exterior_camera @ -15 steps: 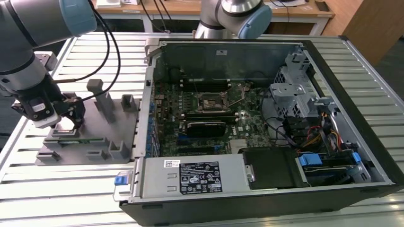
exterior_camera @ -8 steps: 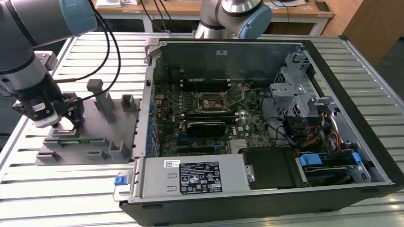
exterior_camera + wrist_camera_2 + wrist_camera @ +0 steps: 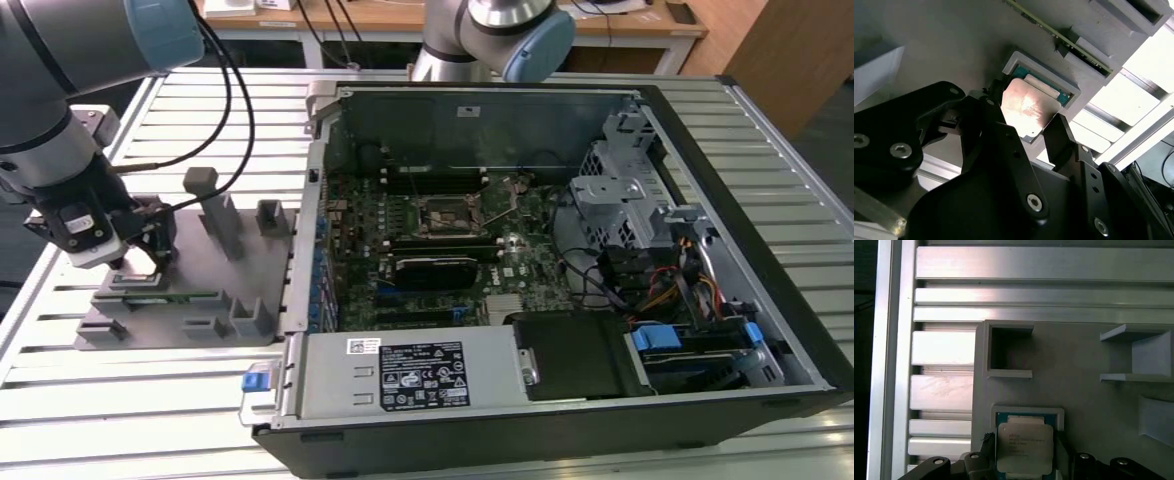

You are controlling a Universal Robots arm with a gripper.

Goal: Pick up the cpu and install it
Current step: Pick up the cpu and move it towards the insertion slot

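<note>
At the exterior view's left we find the gripper (image 3: pixel 134 263) low over the grey fixture (image 3: pixel 200 305). Its fingers (image 3: pixel 1056 135) seem clamped on the cpu (image 3: pixel 1026 107) by its edges, sparing its top.

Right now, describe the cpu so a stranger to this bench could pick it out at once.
To the exterior view's left of the open computer case lies a grey fixture plate, with the gripper poised over one end. There, the cpu sits in a shallow square pocket. It is the only shiny metal-topped square among matte grey plastic blocks.
</note>
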